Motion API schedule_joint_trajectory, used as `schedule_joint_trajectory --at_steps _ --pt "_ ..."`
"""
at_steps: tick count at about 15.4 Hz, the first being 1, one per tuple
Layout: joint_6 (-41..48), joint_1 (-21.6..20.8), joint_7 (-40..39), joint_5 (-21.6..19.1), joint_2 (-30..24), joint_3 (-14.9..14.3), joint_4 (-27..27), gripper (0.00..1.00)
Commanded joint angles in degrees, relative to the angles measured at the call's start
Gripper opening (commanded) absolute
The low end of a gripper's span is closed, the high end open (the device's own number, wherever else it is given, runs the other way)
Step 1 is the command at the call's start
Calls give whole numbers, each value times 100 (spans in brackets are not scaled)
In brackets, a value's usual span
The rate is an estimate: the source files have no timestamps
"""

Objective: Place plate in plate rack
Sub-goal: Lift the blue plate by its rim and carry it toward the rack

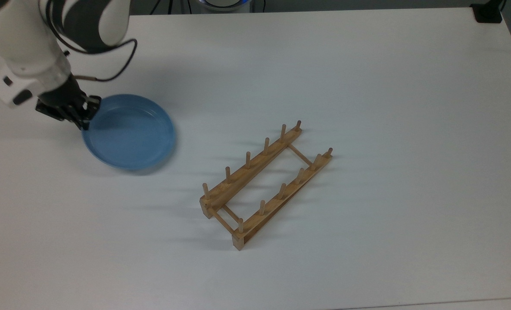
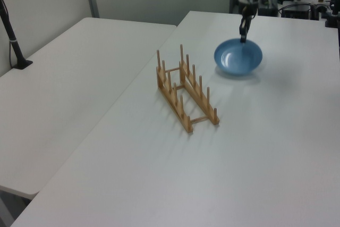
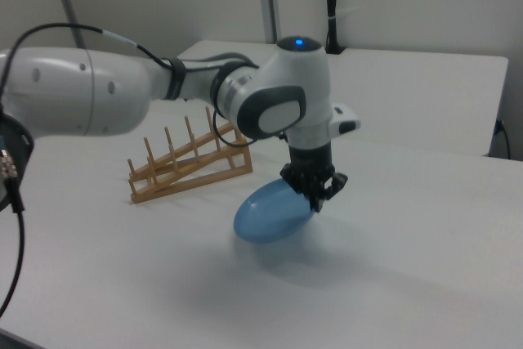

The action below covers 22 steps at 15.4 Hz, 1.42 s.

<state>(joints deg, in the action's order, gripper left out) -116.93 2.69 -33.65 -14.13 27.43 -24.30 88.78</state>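
The gripper point(image 1: 84, 115) had its jaws clamped on the rim of the plate point(image 1: 130, 132), at the edge on the top view's left. The plate hung clear of the tabletop point(image 1: 367, 86), tilted with its free edge lower, as the right view showed, and a shadow lay under it. So the pickup looked done: the plate was grasped and lifted, though hardly any of the way toward its goal.

The plate rack point(image 1: 266, 185) stood empty and well apart from the plate, toward the top view's right, set diagonally with its pegs upright. What remained, by the look of it, was the carry across, turning the plate on edge, and lowering it between two pairs of pegs.

Nothing lay between plate and rack. A black clamp point(image 1: 488, 12) sat at the far corner, out of the path. The pegs themselves seemed the only obstruction, since the plate's rim could catch on them if it came down askew.
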Motion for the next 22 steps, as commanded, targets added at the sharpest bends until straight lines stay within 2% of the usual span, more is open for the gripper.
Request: schedule_joint_trajectory --at_steps 1,5,8,15,17,18,19,22 --pt "101 -180 -326 -81 -721 -198 157 0" --pt "-541 -689 -317 -98 -1275 -523 122 0" --pt "-856 -971 -221 -98 -1530 -532 140 0" --pt "-2227 -1744 815 16 -1812 -471 201 0" --pt "-2308 -1903 922 130 -1899 -436 210 0" --pt "-2308 -1921 974 226 -1961 -340 262 0" --pt "-2317 -1843 1097 331 -2083 -95 324 0" --pt "-2422 -1588 1667 1138 -2312 599 605 0"
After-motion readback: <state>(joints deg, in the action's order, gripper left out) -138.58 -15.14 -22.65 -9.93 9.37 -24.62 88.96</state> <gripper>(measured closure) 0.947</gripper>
